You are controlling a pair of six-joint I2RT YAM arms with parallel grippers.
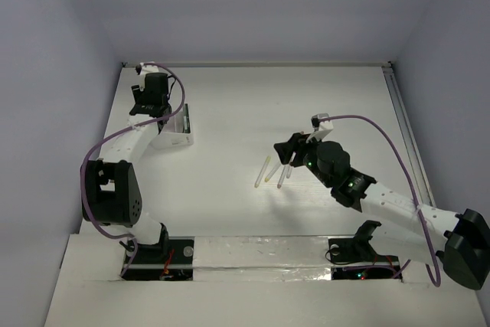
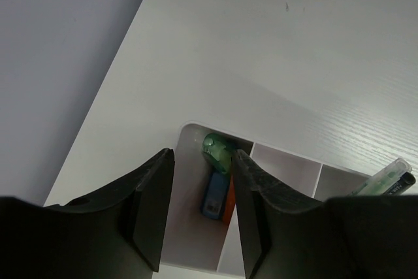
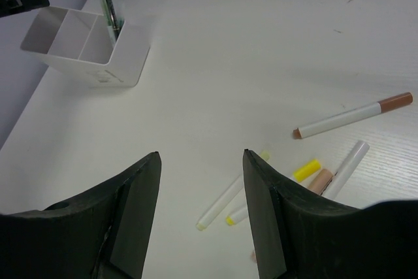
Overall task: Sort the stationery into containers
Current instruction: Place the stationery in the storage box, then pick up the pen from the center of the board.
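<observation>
The left arm (image 1: 132,142) covers most of the tray (image 1: 181,142) from above.

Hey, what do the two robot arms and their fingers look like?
The left arm and right arm have white links and black joint housings, and each trails a purple cable. Their fingers are broad, black and wedge-shaped.

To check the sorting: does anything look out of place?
Yes: a white marker with brown cap and yellow-tipped white markers lie loose on the white table, apart from the white plastic compartment tray.
</observation>
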